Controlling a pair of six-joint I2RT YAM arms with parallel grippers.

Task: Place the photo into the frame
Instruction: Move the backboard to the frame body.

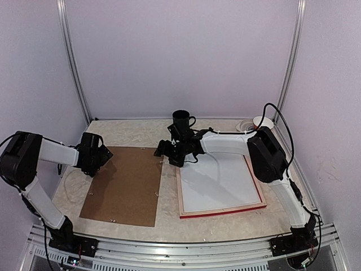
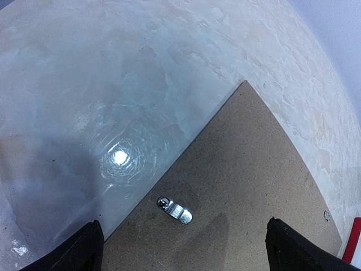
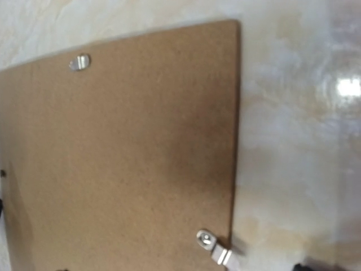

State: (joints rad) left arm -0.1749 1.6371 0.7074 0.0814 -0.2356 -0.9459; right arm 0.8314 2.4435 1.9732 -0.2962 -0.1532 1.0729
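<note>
The frame (image 1: 223,212) lies back up on the right half of the table, with a red outer edge and a pale wood rim. A plain white sheet fills its recess; it looks like the photo (image 1: 217,183) lying face down, with no print showing. My right gripper (image 1: 165,151) hangs open off the frame's far left corner, over the far right corner of the brown backing board (image 1: 124,186). The right wrist view shows that board (image 3: 124,147) with nothing between the jaws. My left gripper (image 2: 186,251) stands open and empty above the board's far left corner (image 2: 248,186).
Small metal turn clips sit on the board (image 2: 176,210) (image 3: 213,245). A black mug (image 1: 182,120) stands at the back centre, right behind the right gripper. A white round object (image 1: 256,123) lies at the back right. A strip of the frame's red edge (image 2: 352,243) shows in the left wrist view.
</note>
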